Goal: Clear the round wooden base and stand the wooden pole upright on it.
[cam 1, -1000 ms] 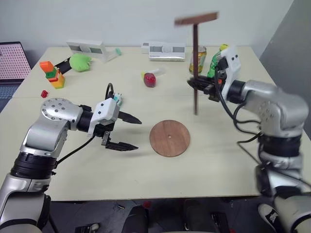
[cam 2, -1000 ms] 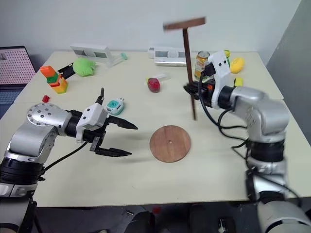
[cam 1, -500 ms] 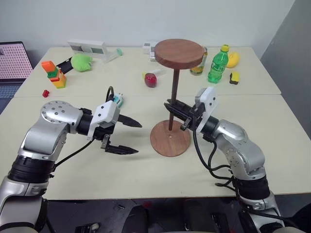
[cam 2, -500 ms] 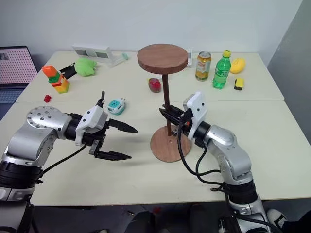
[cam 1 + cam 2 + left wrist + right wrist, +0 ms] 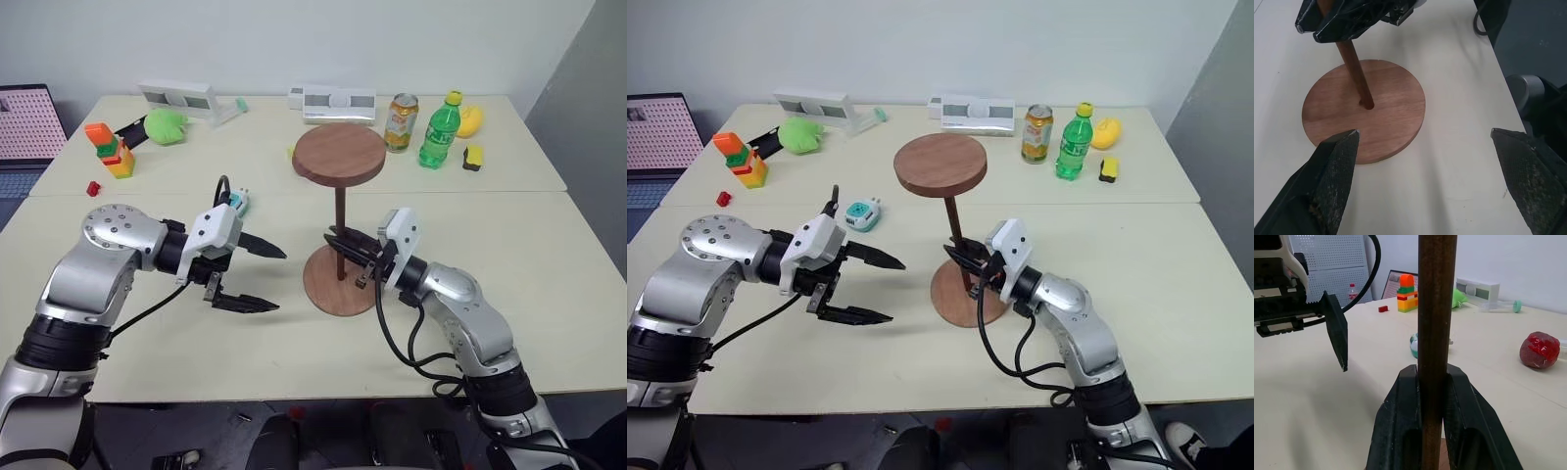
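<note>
The wooden pole [image 5: 339, 233] stands upright, disc end up, its lower end just beside the centre hole of the round wooden base [image 5: 324, 284], which lies flat on the table [image 5: 549, 245] at near centre with nothing else on it. The right gripper [image 5: 345, 245] is clamped on the pole low on the shaft, just above the base. The left gripper [image 5: 257, 277] hangs just left of the base, spread wide and holding nothing. Progress looks late: base cleared, pole not yet seated; release and checking that it stands alone seem left. The left wrist view shows the rod tip just beside the hole [image 5: 1367, 104], which the head views leave too small to confirm. The right wrist view shows both pads pressed against the shaft. Only the head views give the top disc and the far can and green bottle [image 5: 438, 130].
</note>
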